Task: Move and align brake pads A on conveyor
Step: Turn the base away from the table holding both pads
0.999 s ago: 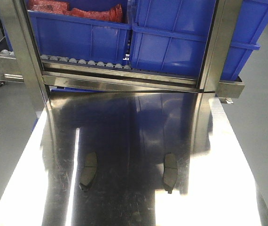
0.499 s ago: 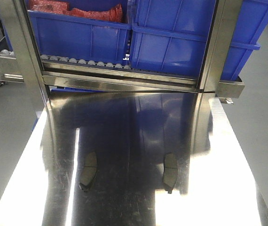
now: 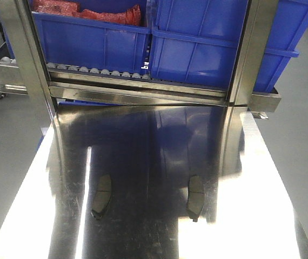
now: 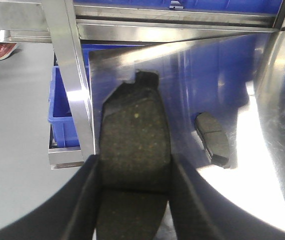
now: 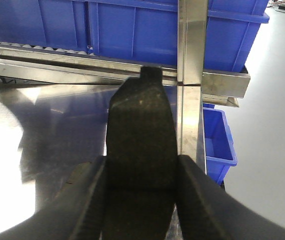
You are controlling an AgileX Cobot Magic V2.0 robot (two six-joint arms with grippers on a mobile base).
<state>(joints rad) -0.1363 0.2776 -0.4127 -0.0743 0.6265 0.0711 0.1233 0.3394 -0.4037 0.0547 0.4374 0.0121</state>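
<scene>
Two brake pads A lie flat on the shiny steel table (image 3: 251,216) in the front view, one at the left (image 3: 101,196) and one at the right (image 3: 195,197). In the left wrist view my left gripper (image 4: 134,192) is shut on a further brake pad (image 4: 135,140), friction face up, above the table's left edge; another pad (image 4: 213,138) lies on the table to its right. My right gripper (image 5: 141,195) is shut on a dark brake pad (image 5: 141,125) near the table's right edge. Neither gripper shows in the front view. The conveyor is out of view.
A steel roller rack (image 3: 100,72) carries blue bins (image 3: 89,43) (image 3: 208,48) behind the table, with upright steel posts (image 3: 24,65) (image 3: 251,54) at both sides. Blue bins stand on the rack's lower level.
A dark shape at the right edge of the front view has slipped almost out of frame. The two pads on the table have not moved.
</scene>
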